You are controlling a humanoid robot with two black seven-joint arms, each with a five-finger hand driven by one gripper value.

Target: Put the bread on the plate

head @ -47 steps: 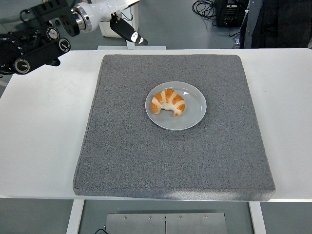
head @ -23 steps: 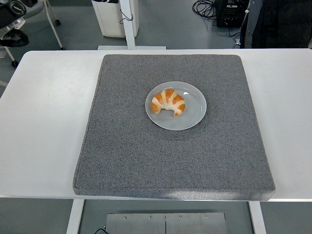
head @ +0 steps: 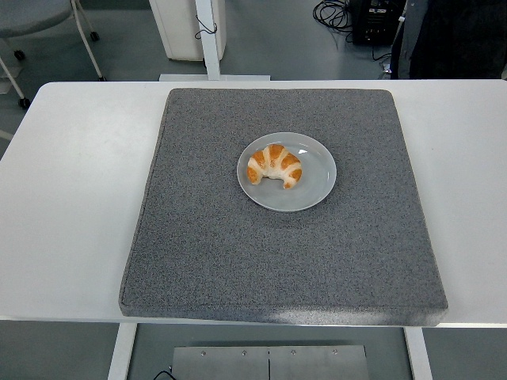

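Golden-brown and cream stripes mark the croissant (head: 274, 165), which lies on the pale grey plate (head: 313, 190), toward its left and rear part, its two tips pointing to the near side. The plate sits on a dark grey speckled mat (head: 238, 253), a little behind the mat's middle. Neither arm reaches into the head view, and no hand shows, so whether the fingers are spread or curled cannot be told.

The mat covers most of the white tabletop (head: 71, 198), leaving bare white strips at left, right and rear; its near edge runs almost flush with the tabletop's front edge. Below that edge a metal panel (head: 269, 362) and two white table legs are cut off by the picture's bottom.

Behind the tabletop the floor is grey-green. A white post (head: 207, 36) stands on a flat base at the rear edge, with a white cabinet behind it cut off at the top. At the upper left, part of a chair (head: 32, 16) shows. At the upper right a dark garment (head: 451, 36) hangs or stands, too cropped to make out, beside black cables (head: 333, 12) on the floor.
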